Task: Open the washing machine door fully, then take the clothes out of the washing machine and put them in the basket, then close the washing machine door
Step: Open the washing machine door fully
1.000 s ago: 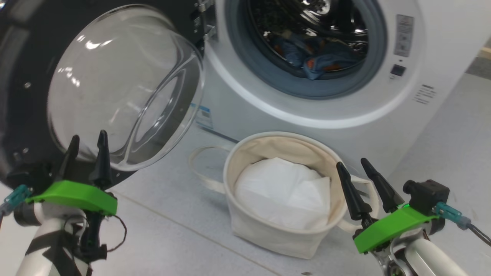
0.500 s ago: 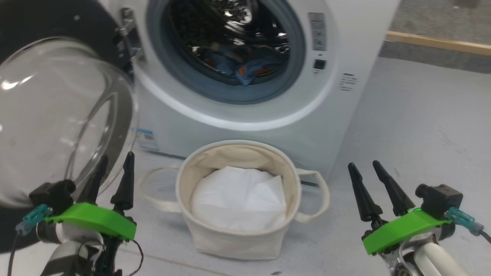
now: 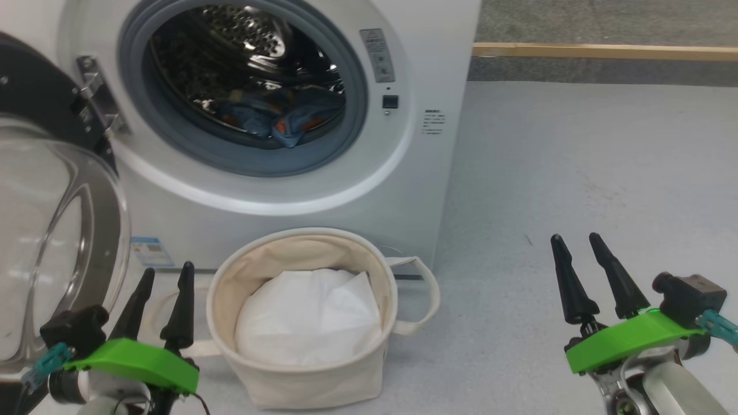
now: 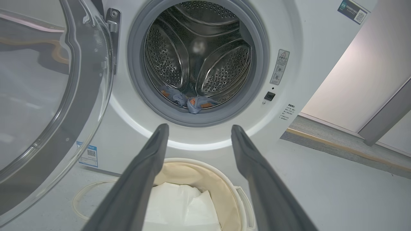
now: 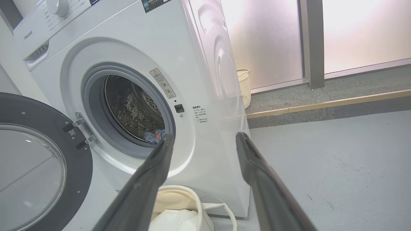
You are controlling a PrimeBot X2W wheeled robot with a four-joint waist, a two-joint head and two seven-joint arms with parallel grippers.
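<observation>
**Change.** Over the last second the head view swings. The machine point(image 3: 415, 190) and basket point(image 3: 305, 383) now sit further left in it, and the whole drum mouth is in sight. This is camera motion: the items keep their places relative to one another. Both tools stay parted and empty throughout.

**Judgement.** The door step looks complete and unloading has not begun. The swing reads as the robot squaring up to the mouth.

**Findings**
- **Machine:** it stands on the floor point(image 3: 576, 161), and its mouth is unobstructed.
- **Door** point(image 3: 57, 230): it is swung out on its hinge on the robot's left and hangs well off the mouth.
- **Drum** point(image 4: 196, 54): it holds the clothes point(image 3: 282, 118), a crumpled blue heap with orange marks lying at the bottom front, just behind the grey rim. Nothing else is seen inside.
- **Basket:** it stands upright on the floor just before the machine, below the mouth. It holds a white liner point(image 3: 305, 320) and no clothes.
- **Woven bin** point(image 5: 244, 86): it stands beyond the machine's far side, and its contents cannot be told.
- **Left tool** point(image 3: 167, 267): its fingers are apart and hold nothing. It sits low, between door and basket.
- **Right tool** point(image 3: 573, 236): its fingers are apart and hold nothing. It sits over bare floor, well apart from the basket.
</observation>
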